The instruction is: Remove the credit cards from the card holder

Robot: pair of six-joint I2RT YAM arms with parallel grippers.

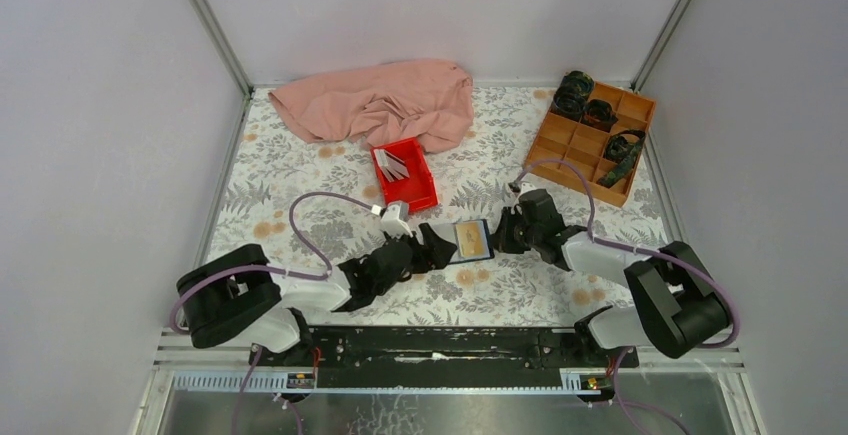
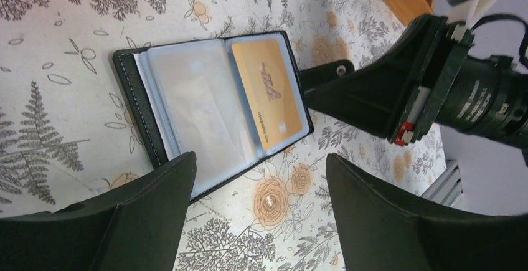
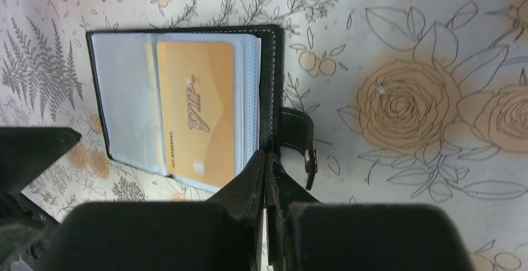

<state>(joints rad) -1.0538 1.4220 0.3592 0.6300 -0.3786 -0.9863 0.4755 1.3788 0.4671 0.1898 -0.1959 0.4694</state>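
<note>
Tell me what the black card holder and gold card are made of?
The card holder looks like black leather or fake leather: matte, with white stitching. Its pockets look like clear, shiny plastic. The gold card seems smooth printed plastic.

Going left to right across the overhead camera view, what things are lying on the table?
red tray → card holder → wooden box. The pink cloth spans the first two, so it is left out.

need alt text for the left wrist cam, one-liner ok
An open black card holder lies flat on a floral tablecloth, with a gold card showing in one of its clear pockets. The left gripper hangs open over the holder's near edge, and the right gripper meets its far edge.
</note>
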